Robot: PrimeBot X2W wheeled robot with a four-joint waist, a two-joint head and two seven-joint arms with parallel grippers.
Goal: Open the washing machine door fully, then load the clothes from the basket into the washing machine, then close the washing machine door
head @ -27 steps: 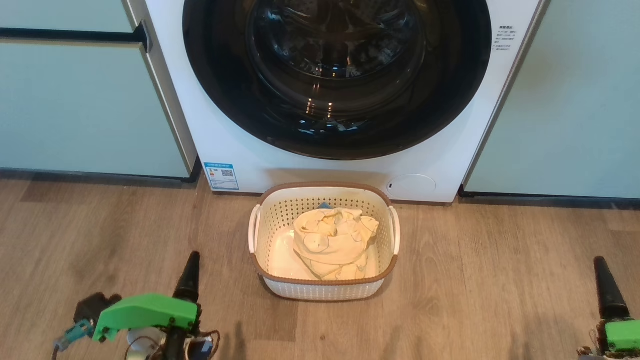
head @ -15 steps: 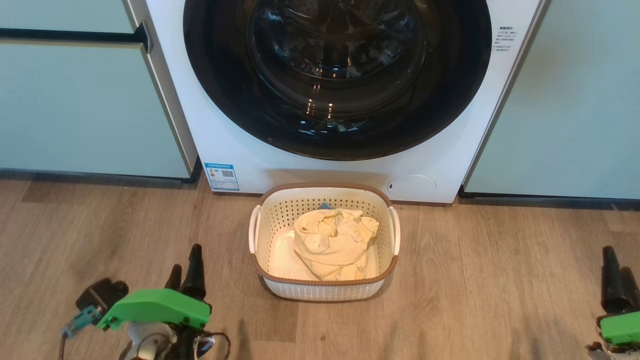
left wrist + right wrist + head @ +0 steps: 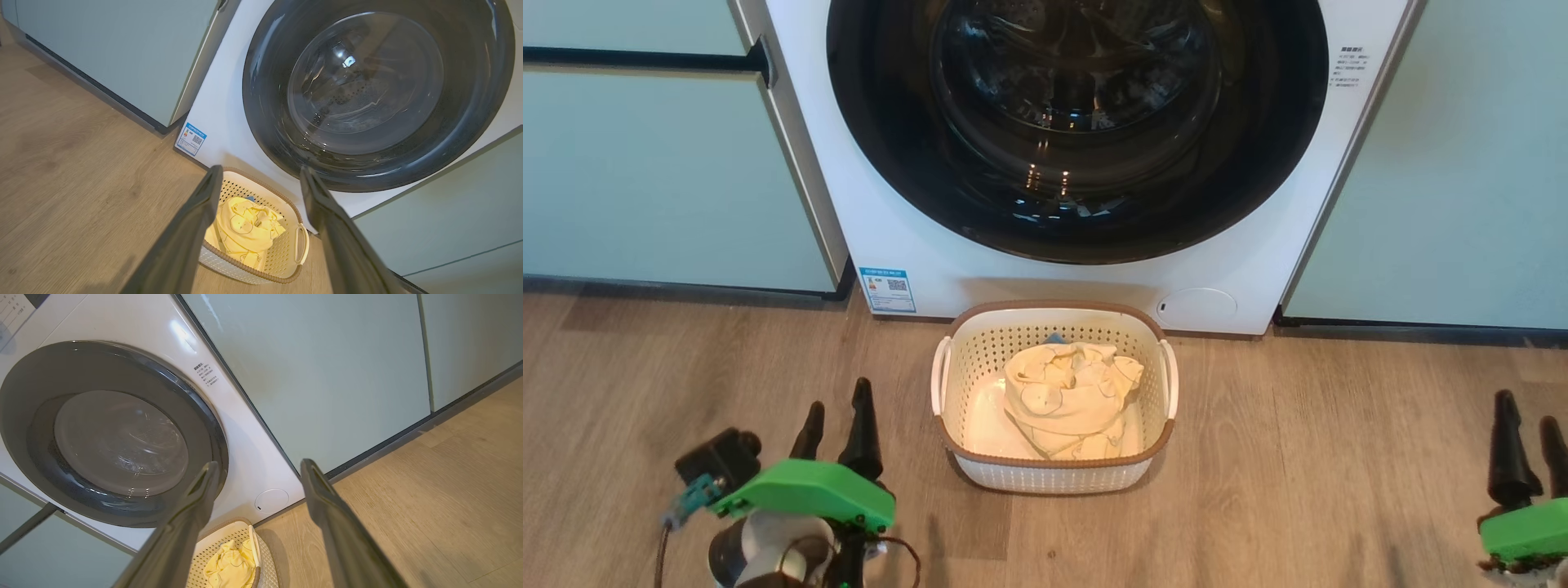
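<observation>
a: where does the job stand?

b: at the first step, i'd say. the washing machine door point(image 3: 1078, 114) is shut, its black rim flush against the front of the washing machine point(image 3: 980, 282). nothing is loaded yet.

a: and the laundry?

b: the basket point(image 3: 1054, 478) stands on the wooden floor point(image 3: 686, 367), just in front of the machine and right below the door. the clothes point(image 3: 1070, 400) are a pale yellow heap, bunched toward the basket's right side, with a blue piece point(image 3: 1054, 336) peeking out at the far edge.

a: why park it there?

b: probably so each lift from basket to drum is short. it is low enough that the door should swing over it, though i can't tell which side hinges or where the handle is.

a: the arms?

b: the left gripper point(image 3: 838, 396) hovers near the basket's left side, over bare floor, fingers spread wide and holding nothing. the right gripper point(image 3: 1526, 408) is at the near right, well apart from the basket, also spread wide and empty. both point far, toward the machine.

a: why wide open?

b: likely readiness: an open pair can hook the door's edge without a pause. flanking the basket keeps both clear of the clothes until the door is dealt with. the pale green cabinet panels point(image 3: 662, 171) hem the machine in on both sides, so the door's swing needs watching.
</observation>
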